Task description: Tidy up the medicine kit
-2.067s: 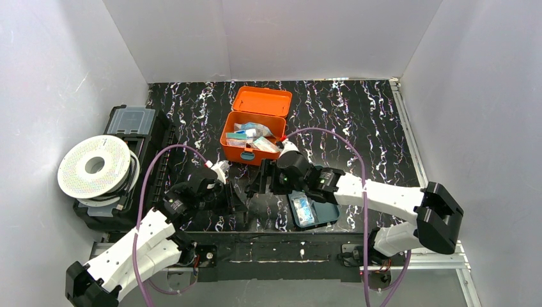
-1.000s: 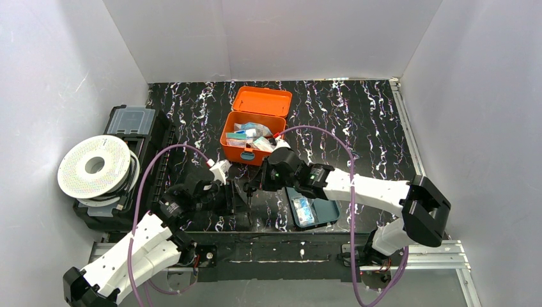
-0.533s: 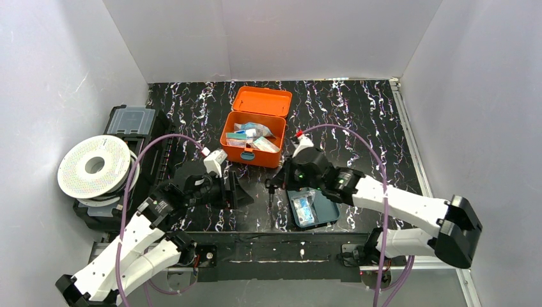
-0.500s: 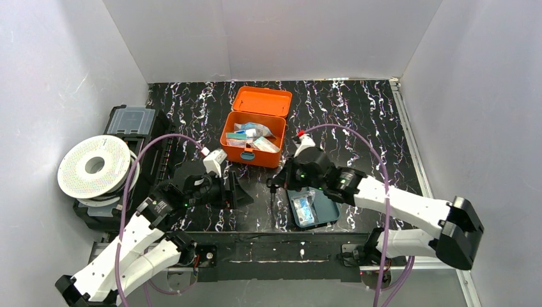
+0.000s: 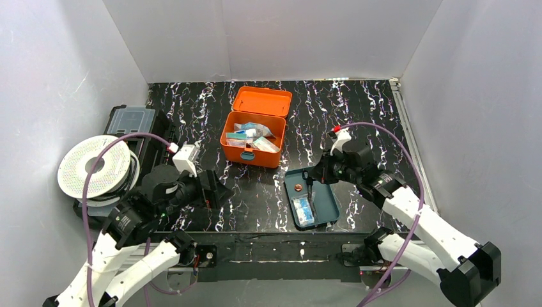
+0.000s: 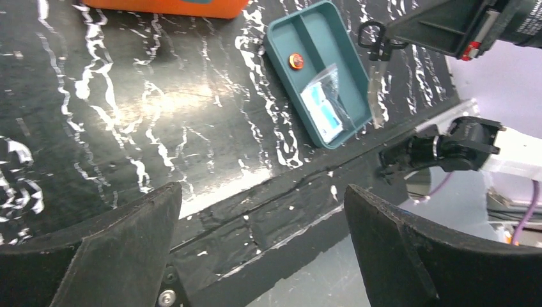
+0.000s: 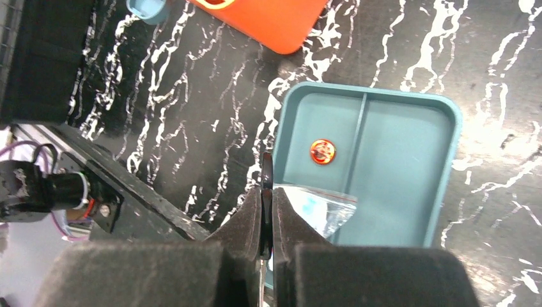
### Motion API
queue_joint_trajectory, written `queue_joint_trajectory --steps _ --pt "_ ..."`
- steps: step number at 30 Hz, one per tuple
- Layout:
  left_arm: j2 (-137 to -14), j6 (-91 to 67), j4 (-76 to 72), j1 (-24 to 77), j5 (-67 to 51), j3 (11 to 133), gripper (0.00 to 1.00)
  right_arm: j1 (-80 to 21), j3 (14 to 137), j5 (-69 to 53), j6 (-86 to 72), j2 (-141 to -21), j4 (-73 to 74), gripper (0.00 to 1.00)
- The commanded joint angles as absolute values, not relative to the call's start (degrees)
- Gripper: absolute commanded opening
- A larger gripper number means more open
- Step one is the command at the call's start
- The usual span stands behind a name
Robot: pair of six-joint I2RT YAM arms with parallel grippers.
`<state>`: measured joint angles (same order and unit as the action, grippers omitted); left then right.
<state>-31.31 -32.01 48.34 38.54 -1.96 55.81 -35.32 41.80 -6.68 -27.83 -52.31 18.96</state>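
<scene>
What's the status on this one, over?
Left fingers open, empty. Right fingers shut on small scissors over the teal tray. Medicine kit open, packets inside. Nothing in the way.

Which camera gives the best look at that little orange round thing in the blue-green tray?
The right wrist view: the orange disc is close, sharp and unblocked in the tray. The left wrist view shows it smaller; the top view, a mere speck.

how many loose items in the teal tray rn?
2: an orange disc toward the far end of the tray, a clear packet at the near end. Packet could hide more.
</scene>
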Motion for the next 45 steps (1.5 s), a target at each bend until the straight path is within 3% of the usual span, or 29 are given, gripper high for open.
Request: queue_joint_trajectory --steps 1,13,37,45 --pt "-30.1 -28.6 56.0 38.8 4.5 58.5 0.98 -31.1 41.4 -13.0 -19.4 -52.2 20.0 0.01" --pt "-24.4 -28.8 57.7 38.8 5.6 55.5 0.98 -23.9 41.2 -16.6 -9.1 -60.4 17.1 0.01" --pt "-11.7 -30.3 48.4 38.8 3.5 44.2 0.98 -21.1 41.4 -21.2 -15.0 -77.3 10.5 0.01" --pt "-11.9 -30.2 48.2 38.8 2.7 44.0 0.98 -21.1 44.2 -17.5 -15.5 -78.6 12.8 0.25"
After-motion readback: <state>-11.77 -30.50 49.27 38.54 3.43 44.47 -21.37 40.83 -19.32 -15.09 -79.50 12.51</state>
